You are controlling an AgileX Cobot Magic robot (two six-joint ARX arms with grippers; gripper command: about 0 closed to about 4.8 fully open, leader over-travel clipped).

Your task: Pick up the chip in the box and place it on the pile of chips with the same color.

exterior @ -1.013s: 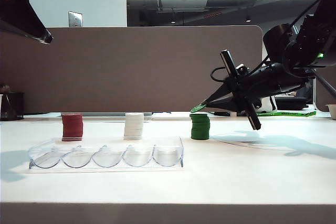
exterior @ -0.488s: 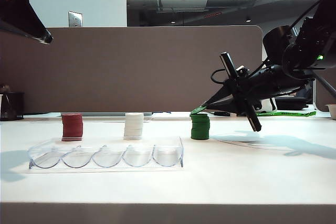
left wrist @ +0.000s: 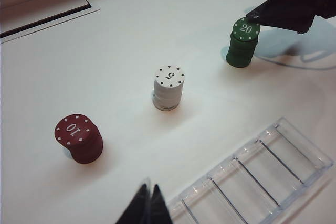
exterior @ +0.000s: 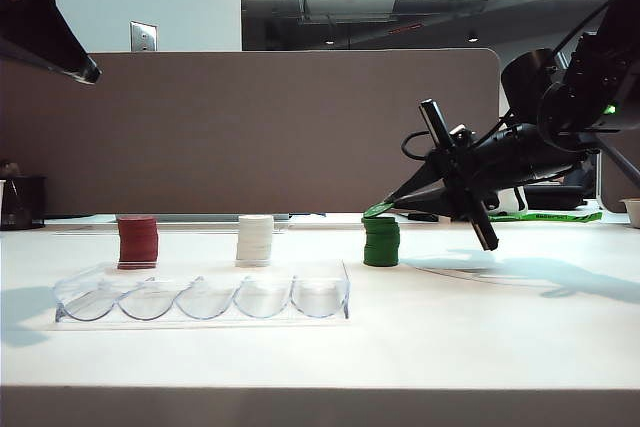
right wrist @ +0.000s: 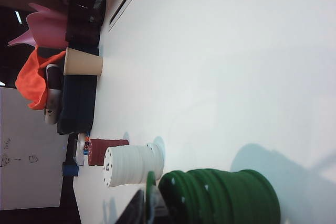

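While the right pincer (exterior: 385,205) reaches in over the worktop (exterior: 480,327), its tips stand narrowly apart around the chip (left wrist: 246,29), which lies tilted on top of the pile of chips with the same color (exterior: 381,241). Whether the tips grip the chip I cannot tell. White stack (exterior: 255,239) and red stack (exterior: 138,241) stand to the left. Before them lies the box (exterior: 200,297). Raised at upper left, the left pincer (left wrist: 147,206) has its tips pressed together, holding nothing.
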